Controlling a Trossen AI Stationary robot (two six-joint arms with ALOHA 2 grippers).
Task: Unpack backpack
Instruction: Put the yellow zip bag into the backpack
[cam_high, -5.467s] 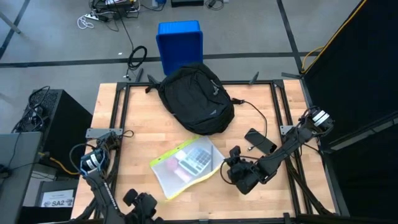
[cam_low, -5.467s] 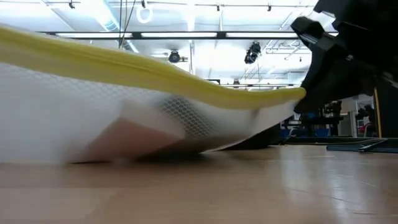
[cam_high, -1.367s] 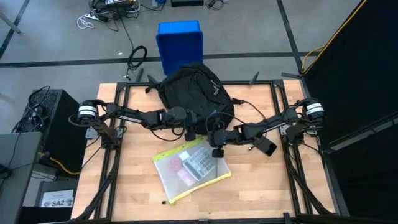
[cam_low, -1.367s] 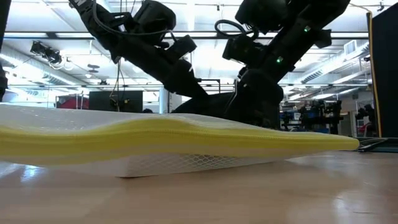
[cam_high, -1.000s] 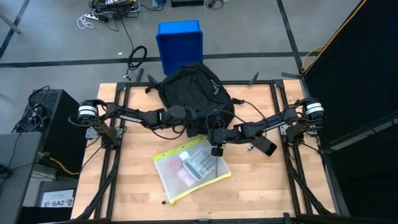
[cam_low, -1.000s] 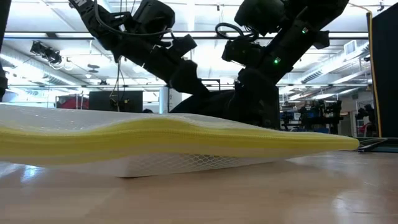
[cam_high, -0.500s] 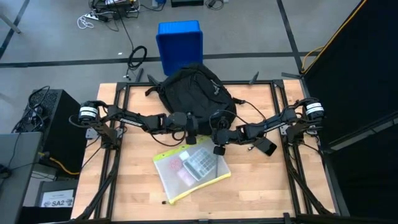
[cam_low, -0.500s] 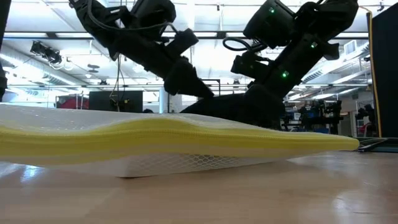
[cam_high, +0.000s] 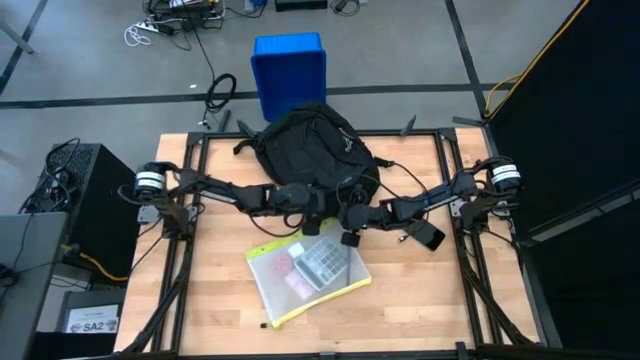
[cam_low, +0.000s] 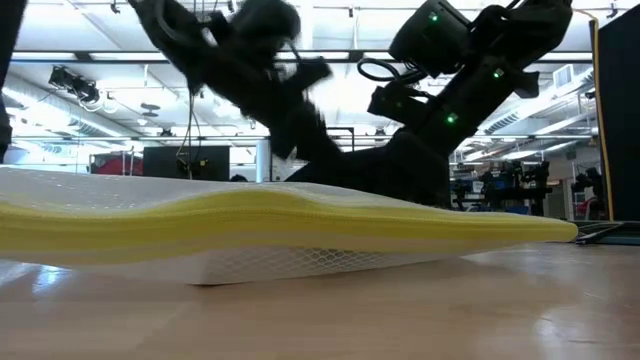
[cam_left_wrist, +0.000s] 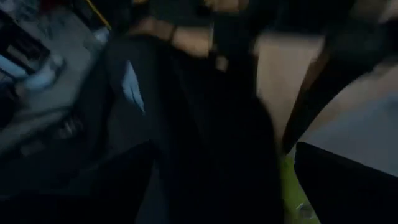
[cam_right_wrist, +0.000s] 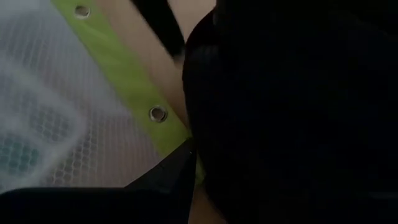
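Left end effector (cam_high: 314, 222): positioned over the middle of the table (cam_high: 215, 300), at the near edge of the backpack (cam_high: 312, 150). Fingers are spread wide with nothing between them. The backpack lies directly beyond this end effector, toward the far edge of the table; its black fabric fills most of the left wrist view (cam_left_wrist: 205, 143). The mesh pouch (cam_high: 307, 270), translucent with a yellow-green border, lies just on the near side of the end effector, flat on the table. In the low view the pouch (cam_low: 260, 225) spans the foreground and both arms rise behind it.

Right end effector (cam_high: 349, 222): positioned just beside the left end effector, at the same near edge of the backpack. Fingers stand partly closed; whether they pinch the backpack fabric cannot be told. The right wrist view shows black backpack fabric (cam_right_wrist: 292, 112) close against the end effector, with the pouch's green border and its metal eyelets (cam_right_wrist: 158, 114) immediately alongside, the fabric overlapping that border.

A black flat device (cam_high: 424, 232) with a cable lies on the table to the outer side of the right end effector, beneath the right arm. A blue plastic bin (cam_high: 288, 70) stands on the floor beyond the backpack, off the table.
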